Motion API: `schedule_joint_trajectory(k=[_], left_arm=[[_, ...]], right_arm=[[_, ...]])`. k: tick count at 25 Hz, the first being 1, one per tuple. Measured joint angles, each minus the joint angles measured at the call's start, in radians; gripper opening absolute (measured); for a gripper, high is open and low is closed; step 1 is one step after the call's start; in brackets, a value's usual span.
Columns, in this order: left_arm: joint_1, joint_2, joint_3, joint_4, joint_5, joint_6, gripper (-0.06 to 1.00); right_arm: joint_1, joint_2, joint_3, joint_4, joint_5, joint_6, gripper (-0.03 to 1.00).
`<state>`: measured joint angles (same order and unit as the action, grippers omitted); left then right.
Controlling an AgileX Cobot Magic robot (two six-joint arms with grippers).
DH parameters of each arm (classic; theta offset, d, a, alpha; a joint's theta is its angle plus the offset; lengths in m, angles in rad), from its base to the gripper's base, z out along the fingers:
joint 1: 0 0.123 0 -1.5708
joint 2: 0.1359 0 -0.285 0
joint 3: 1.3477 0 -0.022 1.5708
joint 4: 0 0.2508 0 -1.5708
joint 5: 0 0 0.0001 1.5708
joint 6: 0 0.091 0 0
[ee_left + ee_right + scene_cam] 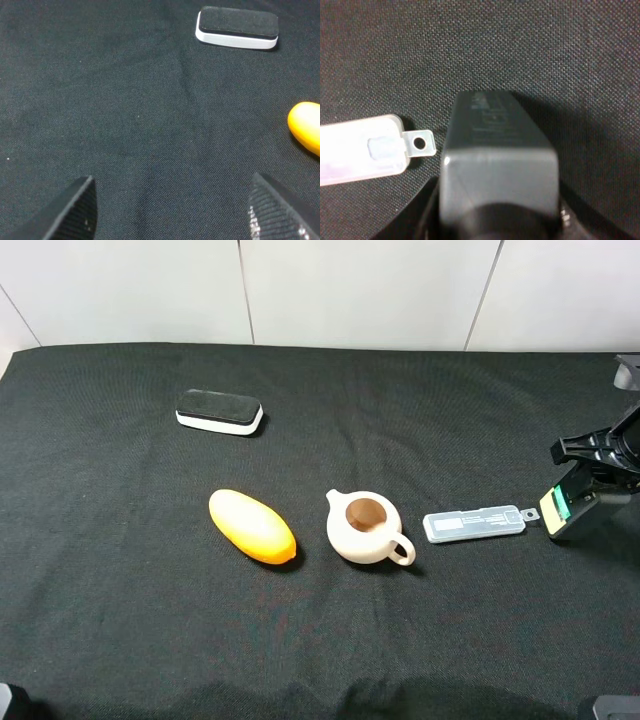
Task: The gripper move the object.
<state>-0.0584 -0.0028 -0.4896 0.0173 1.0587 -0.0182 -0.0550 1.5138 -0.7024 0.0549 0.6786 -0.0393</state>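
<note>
The object is a small dark grey box-shaped block with a green and cream end, at the far right of the black cloth, tilted, just right of the clear case's tab. My right gripper (578,498) is shut on it. In the right wrist view the block's grey body (497,165) fills the middle, and the dark fingers (429,212) show at its sides. I cannot tell if the block touches the cloth. My left gripper (172,215) is open and empty over bare cloth, with the eraser ahead of it.
A clear flat plastic case (473,523) lies left of the grey block, its tab (420,143) almost touching it. A cream teapot (366,527) and a yellow mango-like fruit (251,526) lie mid-table. A black-and-white eraser block (219,411) lies at the back left.
</note>
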Motion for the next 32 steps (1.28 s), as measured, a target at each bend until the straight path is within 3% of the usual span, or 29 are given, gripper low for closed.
schedule_joint_trajectory(k=[13,21,32], left_arm=[[0.000,0.000,0.000,0.000,0.000,0.000,0.68],[0.000,0.000,0.000,0.000,0.000,0.000,0.68],[0.000,0.000,0.000,0.000,0.000,0.000,0.68]], right_arm=[[0.000,0.000,0.000,0.003,-0.003,0.003,0.35],[0.000,0.000,0.000,-0.005,-0.007,0.003,0.66],[0.000,0.000,0.000,-0.005,-0.008,0.003,0.69]])
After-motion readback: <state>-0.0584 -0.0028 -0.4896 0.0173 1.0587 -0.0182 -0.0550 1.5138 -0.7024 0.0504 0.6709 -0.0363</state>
